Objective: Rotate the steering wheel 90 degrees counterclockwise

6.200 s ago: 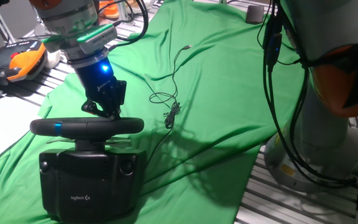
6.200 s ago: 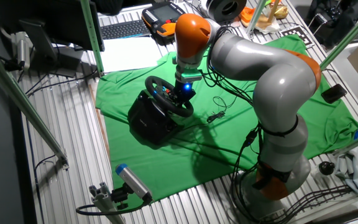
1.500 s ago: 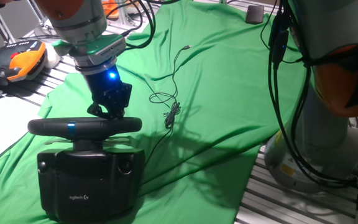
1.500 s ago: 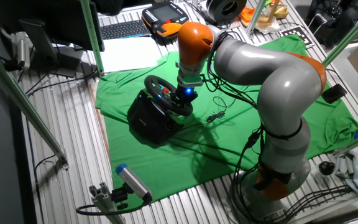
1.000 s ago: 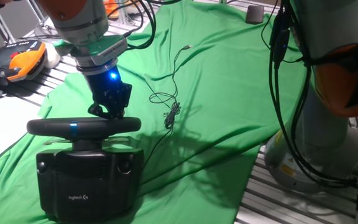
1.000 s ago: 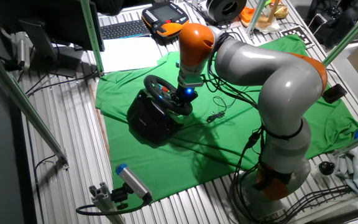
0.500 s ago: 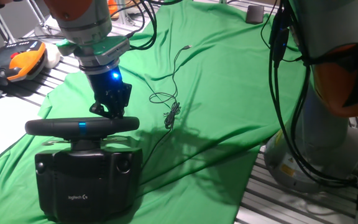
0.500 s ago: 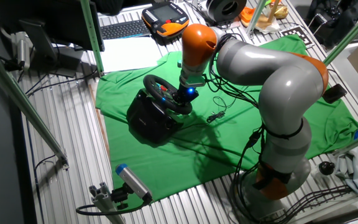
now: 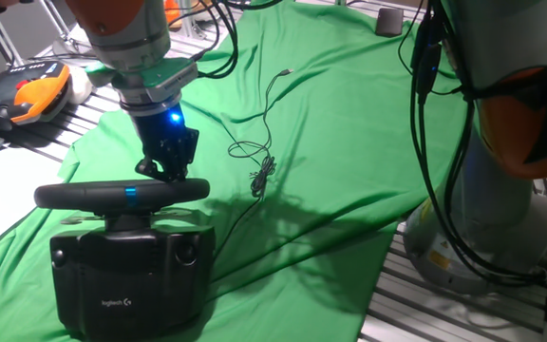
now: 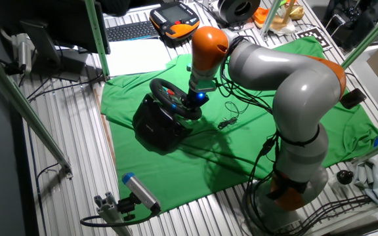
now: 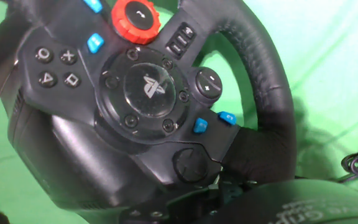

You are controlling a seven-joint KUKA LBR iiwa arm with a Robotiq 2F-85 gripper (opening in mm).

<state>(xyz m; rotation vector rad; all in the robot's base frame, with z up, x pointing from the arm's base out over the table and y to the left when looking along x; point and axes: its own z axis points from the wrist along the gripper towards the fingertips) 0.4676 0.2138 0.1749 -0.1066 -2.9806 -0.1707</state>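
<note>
With the claw (image 9: 169, 172) shut and resting on the steering wheel (image 9: 122, 194) rim, sweep along its arc, not dragging the base toward the counter's edge.

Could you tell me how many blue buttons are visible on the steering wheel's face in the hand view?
4: one at the top edge, one beside the red dial, two at the hub's lower right. Others may lie outside the frame.
</note>
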